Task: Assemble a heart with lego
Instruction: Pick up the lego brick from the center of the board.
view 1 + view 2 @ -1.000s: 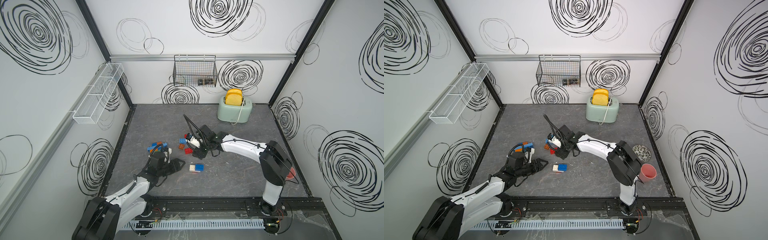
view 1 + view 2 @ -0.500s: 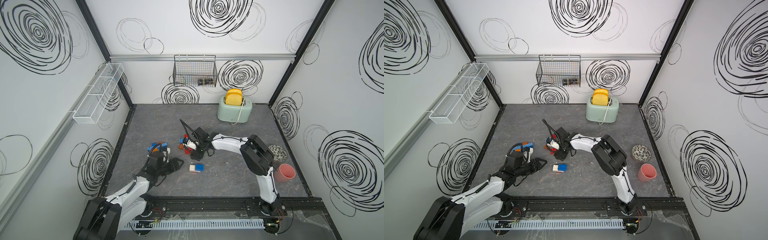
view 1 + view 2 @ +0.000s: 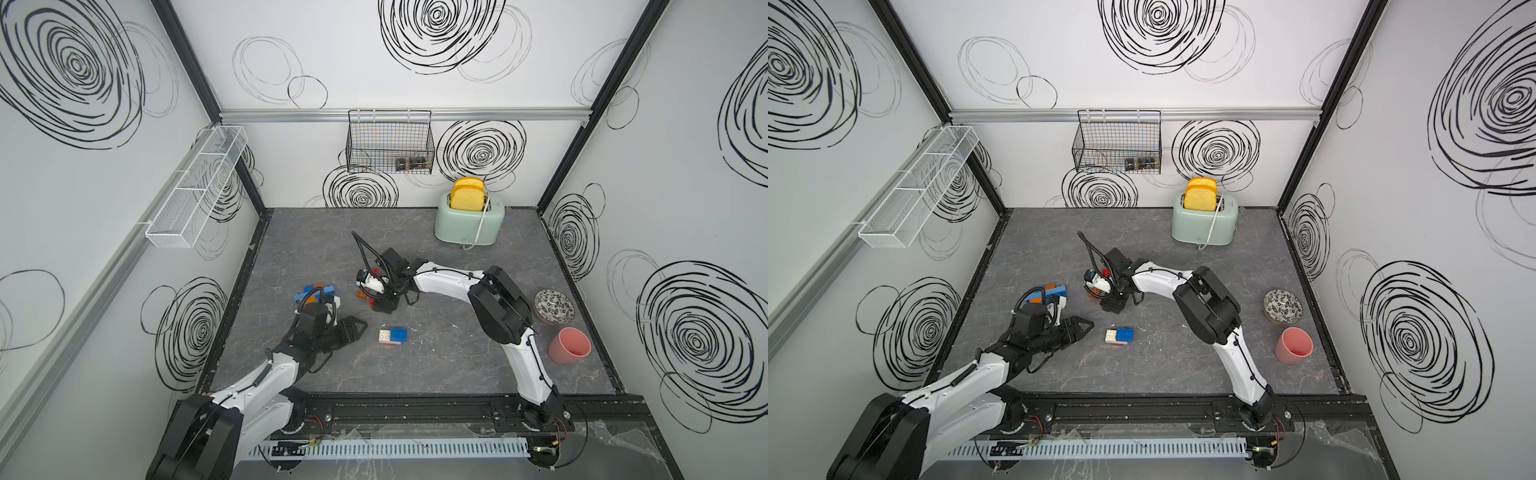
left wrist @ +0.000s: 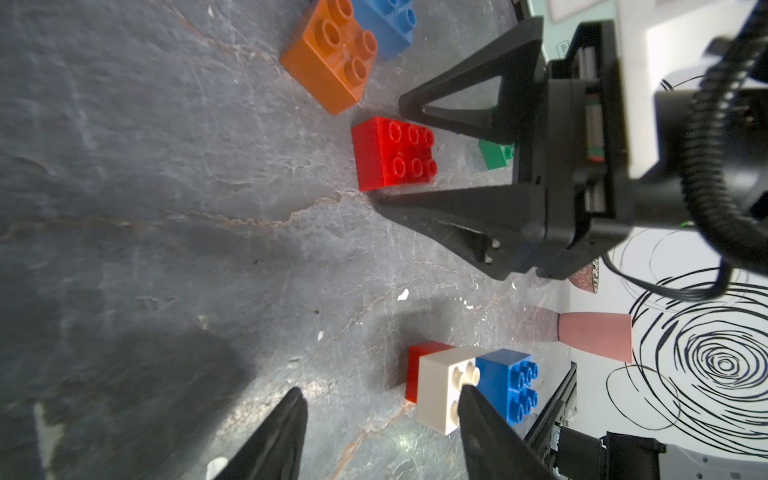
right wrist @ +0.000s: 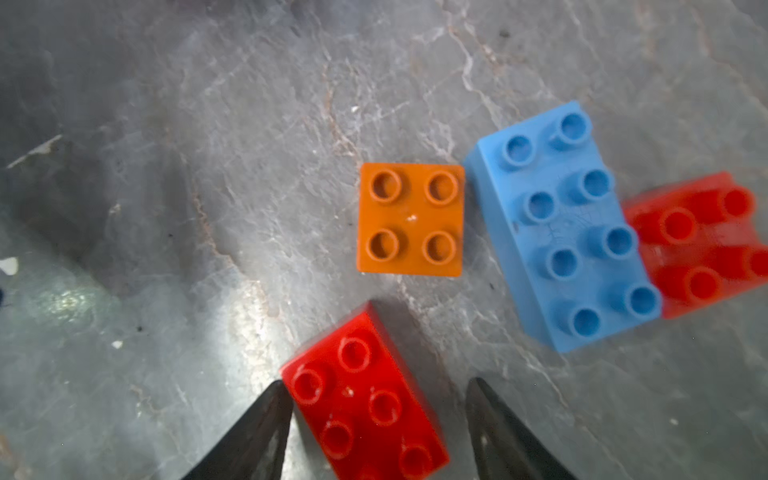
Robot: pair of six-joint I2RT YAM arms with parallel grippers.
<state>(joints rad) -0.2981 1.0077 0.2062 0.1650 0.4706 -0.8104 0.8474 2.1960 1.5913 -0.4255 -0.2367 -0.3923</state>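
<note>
Between parted right jaws: loose red brick [image 5: 365,399]; orange brick [image 5: 410,219], blue brick [image 5: 565,226] close by. Left jaws parted, empty.

Enclosed on three sides by white walls [image 3: 332,50] scrawled with black spirals. Floored by a grey veined bench [image 3: 436,353], glossy in patches. Fitted at 12 o'clock with a black wire basket [image 3: 390,141] under an aluminium rail [image 3: 291,114], at 9 o'clock with a white mesh shelf [image 3: 195,187]. Framed by black corner posts [image 3: 588,116].

No text, brand or number can be read anywhere (a small mark on the toaster [image 3: 457,226] is too blurred).
</note>
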